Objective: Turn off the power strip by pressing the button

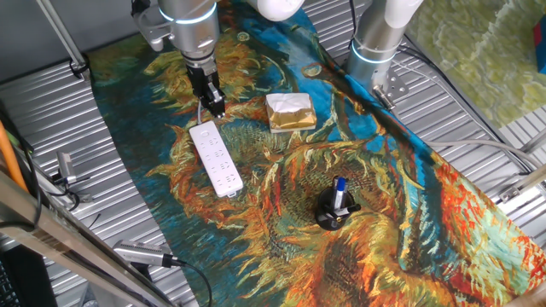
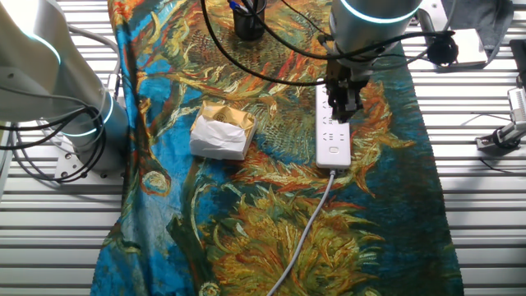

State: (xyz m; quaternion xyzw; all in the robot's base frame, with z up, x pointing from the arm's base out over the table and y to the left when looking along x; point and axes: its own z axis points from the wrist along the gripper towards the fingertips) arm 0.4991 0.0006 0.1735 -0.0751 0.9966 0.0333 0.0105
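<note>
The bench (image 1: 478,213) carries a sunflower-print cloth (image 1: 256,256). Directly under the claw (image 1: 214,107) lies the power strip (image 1: 215,158), beside it a gold-wrapped block (image 1: 290,112). Whether the claw's fingers are spread, I cannot tell.

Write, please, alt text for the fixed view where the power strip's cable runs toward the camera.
A robot gripper hangs well above the white power strip, which lies on a sunflower-patterned cloth, its cable trailing toward the camera. A gold-and-white wrapped block sits left of the strip.
</note>
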